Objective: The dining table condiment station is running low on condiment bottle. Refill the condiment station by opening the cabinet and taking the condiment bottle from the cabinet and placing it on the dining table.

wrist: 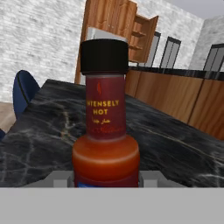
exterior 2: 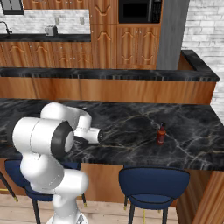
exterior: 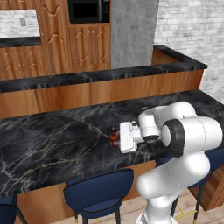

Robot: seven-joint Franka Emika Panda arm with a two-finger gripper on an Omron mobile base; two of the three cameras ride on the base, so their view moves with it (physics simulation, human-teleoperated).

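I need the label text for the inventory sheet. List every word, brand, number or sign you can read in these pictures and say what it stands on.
"INTENSELY HOT": on the dark label of the condiment bottle, hand view.
Small flame-like mark above those words: a sign, no letters.
Lines of smaller script below "HOT": too blurred to read.
Microwave: no readable marking.

Even, flat rendered light, soft shadows, slightly coarse detail
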